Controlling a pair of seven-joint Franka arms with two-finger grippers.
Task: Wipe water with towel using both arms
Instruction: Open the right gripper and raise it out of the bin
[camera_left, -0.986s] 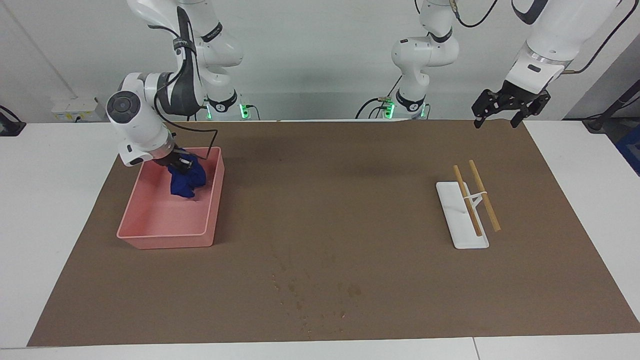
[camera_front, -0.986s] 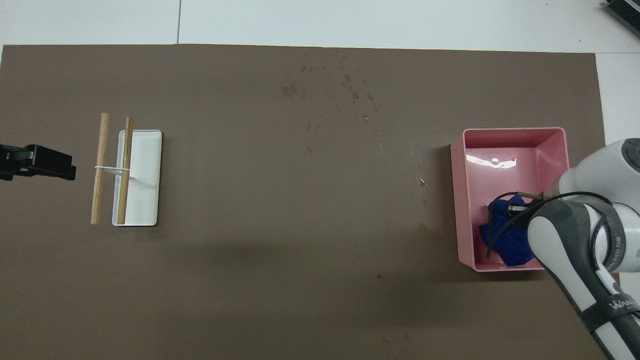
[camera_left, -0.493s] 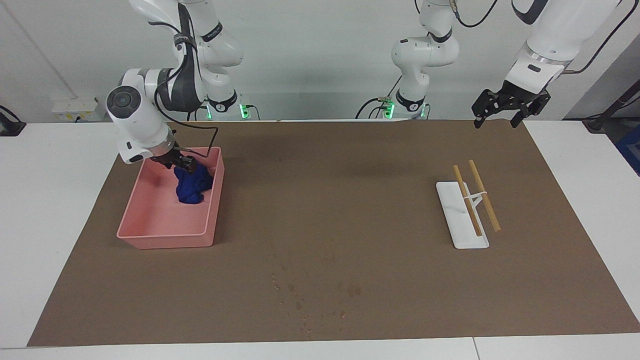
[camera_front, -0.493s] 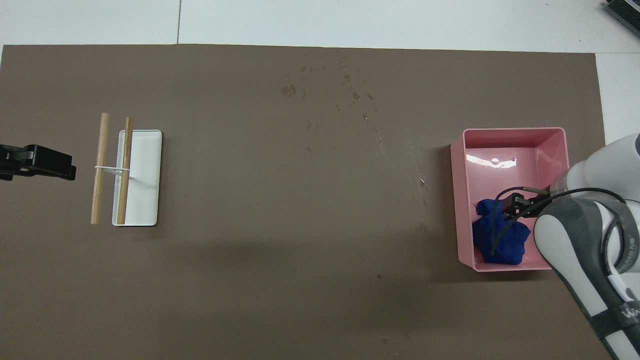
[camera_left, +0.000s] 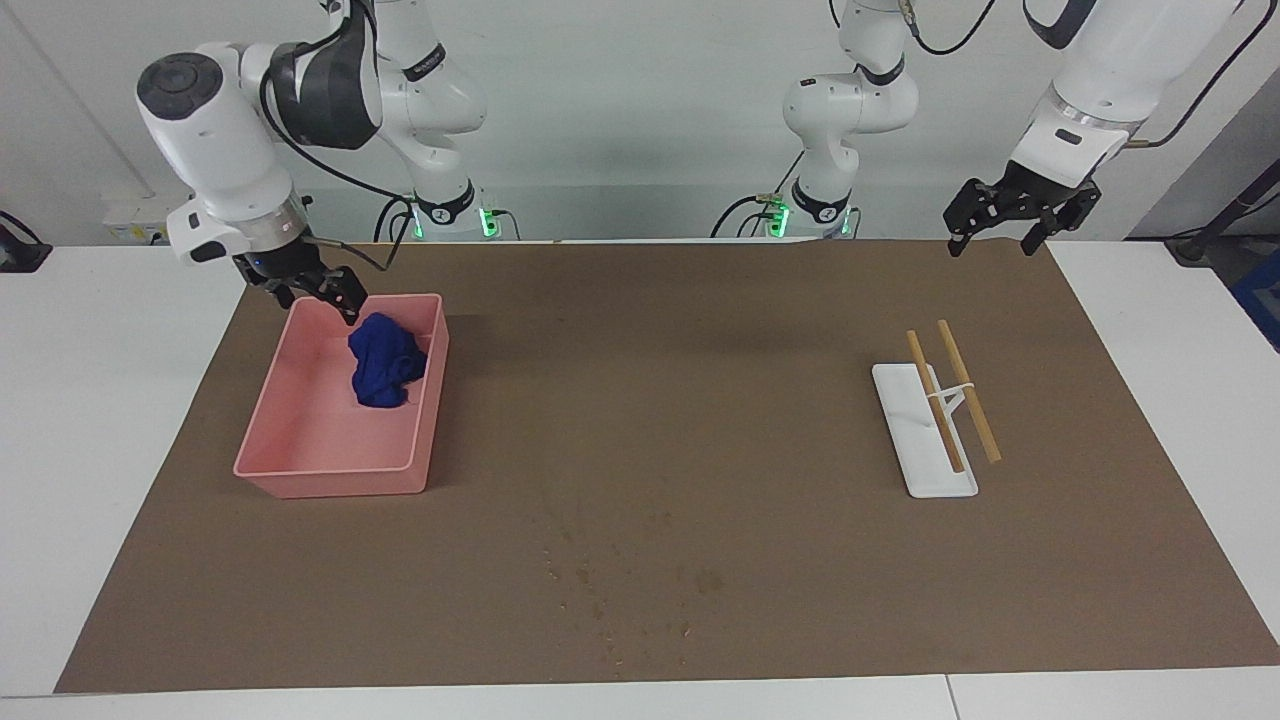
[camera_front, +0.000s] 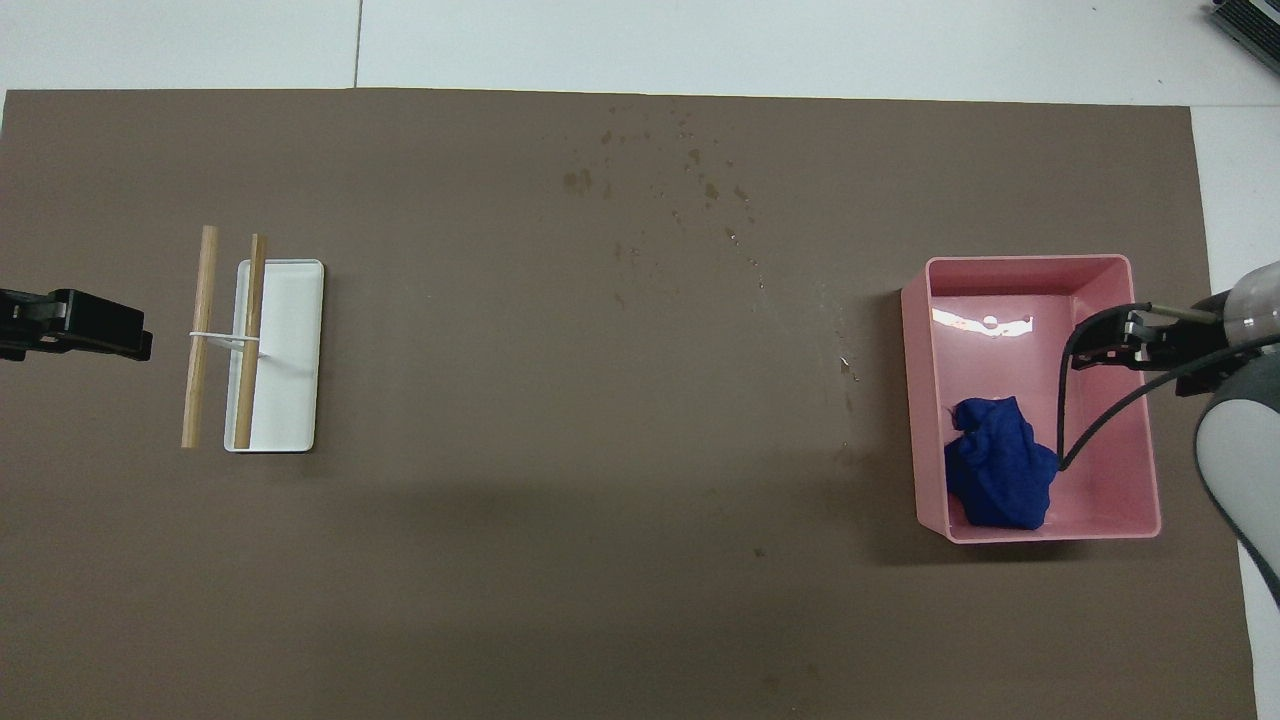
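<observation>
Towel, crumpled blue cloth in glossy pink tray; both grippers open, empty.

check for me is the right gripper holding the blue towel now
No: the right gripper hangs open above the pink bin's rim, while the blue towel lies crumpled inside the bin, apart from it.

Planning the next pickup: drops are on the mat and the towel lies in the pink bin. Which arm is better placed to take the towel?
Right. The right gripper hangs open over the bin, beside the towel. The left gripper waits at the mat's other end, near the rack.
</observation>
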